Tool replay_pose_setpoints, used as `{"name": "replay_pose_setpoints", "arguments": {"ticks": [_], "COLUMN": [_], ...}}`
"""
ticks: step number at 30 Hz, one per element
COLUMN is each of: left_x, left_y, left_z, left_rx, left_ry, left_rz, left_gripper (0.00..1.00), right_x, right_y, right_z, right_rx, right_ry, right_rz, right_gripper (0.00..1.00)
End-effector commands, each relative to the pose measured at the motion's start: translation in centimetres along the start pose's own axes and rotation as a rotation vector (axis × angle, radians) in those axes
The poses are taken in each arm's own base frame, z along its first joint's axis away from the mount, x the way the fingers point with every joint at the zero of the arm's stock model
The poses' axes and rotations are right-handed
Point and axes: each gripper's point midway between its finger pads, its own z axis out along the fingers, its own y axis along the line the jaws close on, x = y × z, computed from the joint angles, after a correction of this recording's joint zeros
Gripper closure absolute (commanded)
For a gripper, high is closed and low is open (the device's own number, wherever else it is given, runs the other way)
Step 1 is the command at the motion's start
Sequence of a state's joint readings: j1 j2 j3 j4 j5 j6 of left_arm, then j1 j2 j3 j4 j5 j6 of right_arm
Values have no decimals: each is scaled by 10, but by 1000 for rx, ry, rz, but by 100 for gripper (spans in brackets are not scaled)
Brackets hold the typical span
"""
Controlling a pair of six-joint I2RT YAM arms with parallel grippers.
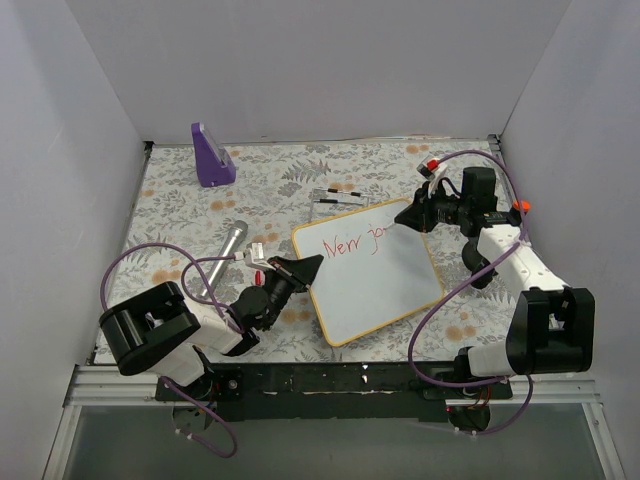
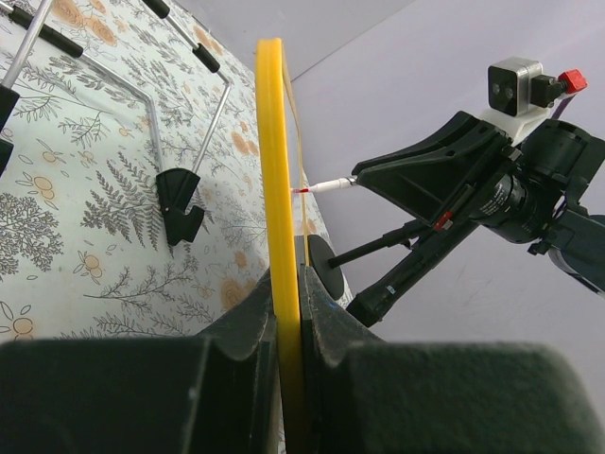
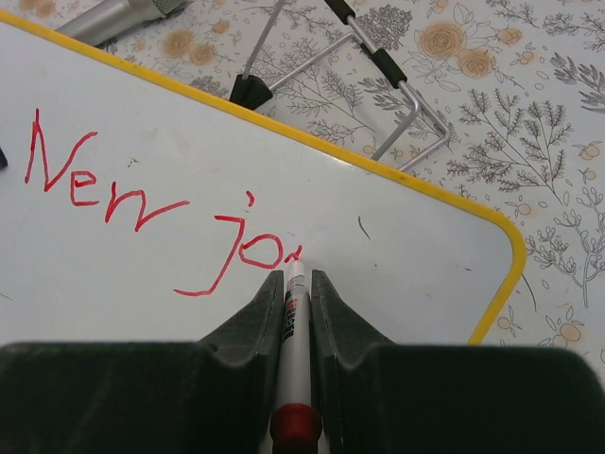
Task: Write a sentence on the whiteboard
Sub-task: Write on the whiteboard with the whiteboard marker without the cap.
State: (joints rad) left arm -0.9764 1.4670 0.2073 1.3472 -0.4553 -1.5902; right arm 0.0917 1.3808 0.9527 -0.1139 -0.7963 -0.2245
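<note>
While the left gripper point(image 2: 288, 279) pinches the whiteboard point(image 1: 380, 290) by its left edge on the table point(image 1: 180, 210), the right gripper point(image 3: 296, 288) clamps the marker point(image 3: 294, 326), tip touching the sentence point(image 3: 142, 199) just after "New jo" — bare board lies rightward along the writing line, toward the rounded corner.

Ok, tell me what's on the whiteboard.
The whiteboard carries red writing reading "New jo", the marker tip touching just after the "o". The right gripper holding the marker hides the surface below it. The left gripper clamps the board's edge.
</note>
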Motion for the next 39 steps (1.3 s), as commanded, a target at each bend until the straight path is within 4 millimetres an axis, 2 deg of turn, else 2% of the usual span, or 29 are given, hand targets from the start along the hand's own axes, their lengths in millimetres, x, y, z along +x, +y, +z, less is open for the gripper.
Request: {"name": "replay_pose_setpoints", "arguments": {"ticks": [1,11,29,34,39], "left_x": [-31,-32,-31,-31,-31], "left_y": [-48,-49,-48,-49,-48], "left_z": [-9,-10,-9,-8,-9], "left_rx": [211,214,211,211,210], "left_ry": [-115,-115,-113,-115,-114], "left_rz": [10,7,14,16,15], "left_gripper": [100,100,100,100,100], "right_x": [2,2,-18,-24,-21], "right_y": [10,6,-18,-21,-20], "right_z": [-6,-8,0,1,2], "right_rx": [-23,5,68,73,64], "right_ry": [4,11,-15,-25,-18], "right_rz": [-26,-38,-46,-51,-47], "right_gripper": [99,99,99,99,99]}}
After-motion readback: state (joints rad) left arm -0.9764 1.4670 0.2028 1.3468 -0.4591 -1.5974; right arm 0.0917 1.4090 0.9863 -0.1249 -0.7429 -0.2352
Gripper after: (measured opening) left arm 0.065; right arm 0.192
